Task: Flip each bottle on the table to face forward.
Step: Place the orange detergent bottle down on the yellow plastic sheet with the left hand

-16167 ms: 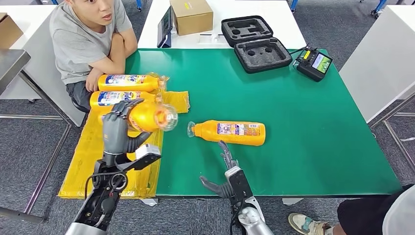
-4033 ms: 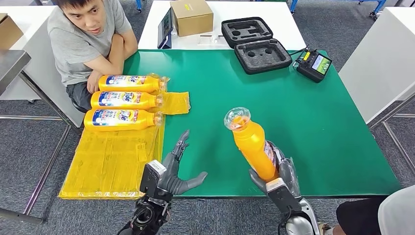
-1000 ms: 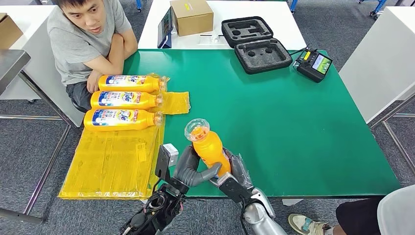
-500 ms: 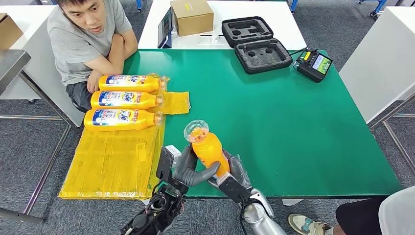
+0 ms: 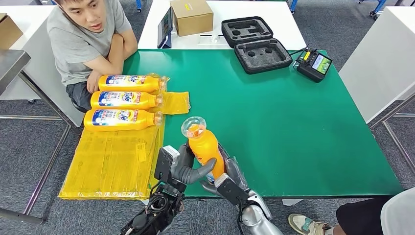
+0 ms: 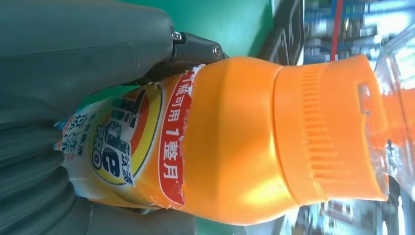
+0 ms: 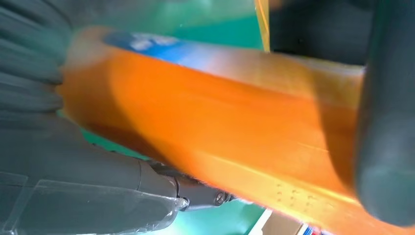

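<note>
An orange detergent bottle with a clear cap stands nearly upright above the table's near edge, held from both sides. My left hand wraps its lower body from the left, and my right hand cups it from the right and below. The left wrist view shows the bottle's label and orange cap close up, with the left hand's fingers around it. Up close in the right wrist view, the same bottle's body is blurred. Three more orange bottles lie label up on the yellow sheet.
A person sits at the far left corner of the green table, arms resting near the bottles. A black foam case, a controller and a cardboard box sit at the back.
The bottle, carried leftward in my right hand, is now gripped by both hands. Over the last second it has shifted slightly left and tilted a little.
</note>
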`<act>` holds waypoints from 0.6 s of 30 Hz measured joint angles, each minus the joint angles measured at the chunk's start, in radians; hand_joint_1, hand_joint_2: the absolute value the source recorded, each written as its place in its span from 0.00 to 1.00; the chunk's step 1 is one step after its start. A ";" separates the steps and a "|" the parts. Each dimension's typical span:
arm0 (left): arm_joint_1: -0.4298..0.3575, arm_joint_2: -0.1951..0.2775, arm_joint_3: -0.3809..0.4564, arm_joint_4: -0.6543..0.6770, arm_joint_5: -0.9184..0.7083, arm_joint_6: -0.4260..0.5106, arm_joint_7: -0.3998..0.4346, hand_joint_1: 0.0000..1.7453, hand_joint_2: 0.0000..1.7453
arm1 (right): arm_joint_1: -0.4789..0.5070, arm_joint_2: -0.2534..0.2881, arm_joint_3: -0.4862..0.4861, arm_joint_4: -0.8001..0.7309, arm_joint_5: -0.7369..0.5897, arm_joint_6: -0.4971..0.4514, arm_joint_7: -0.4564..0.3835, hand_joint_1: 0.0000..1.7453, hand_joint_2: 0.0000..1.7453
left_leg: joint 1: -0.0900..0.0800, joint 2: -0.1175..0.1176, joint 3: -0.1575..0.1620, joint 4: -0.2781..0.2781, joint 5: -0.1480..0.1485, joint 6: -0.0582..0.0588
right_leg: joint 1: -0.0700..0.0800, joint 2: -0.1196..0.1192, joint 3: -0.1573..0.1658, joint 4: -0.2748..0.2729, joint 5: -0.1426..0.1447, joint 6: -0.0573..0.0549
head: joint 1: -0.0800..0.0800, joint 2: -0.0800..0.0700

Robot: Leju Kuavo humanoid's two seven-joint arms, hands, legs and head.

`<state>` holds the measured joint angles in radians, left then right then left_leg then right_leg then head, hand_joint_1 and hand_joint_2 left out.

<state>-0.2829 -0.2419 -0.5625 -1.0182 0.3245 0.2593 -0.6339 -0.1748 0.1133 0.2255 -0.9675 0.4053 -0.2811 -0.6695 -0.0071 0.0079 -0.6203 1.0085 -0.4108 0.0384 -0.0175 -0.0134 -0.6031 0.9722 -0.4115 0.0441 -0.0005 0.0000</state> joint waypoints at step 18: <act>0.023 0.029 0.105 -0.103 -0.181 0.053 0.002 1.00 1.00 | 0.037 0.009 -0.007 -0.025 -0.026 0.003 0.000 0.00 1.00 | 0.000 0.000 0.000 0.000 0.000 0.000 | 0.000 0.000 0.000 0.000 0.000 0.000 | 0.000 0.000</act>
<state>-0.2596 -0.2125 -0.4575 -1.1210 0.1437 0.3125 -0.6324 -0.1376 0.1224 0.2187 -0.9926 0.3798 -0.2780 -0.6692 -0.0070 0.0079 -0.6204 1.0085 -0.4109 0.0384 -0.0175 -0.0135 -0.6033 0.9722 -0.4116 0.0440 -0.0004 0.0000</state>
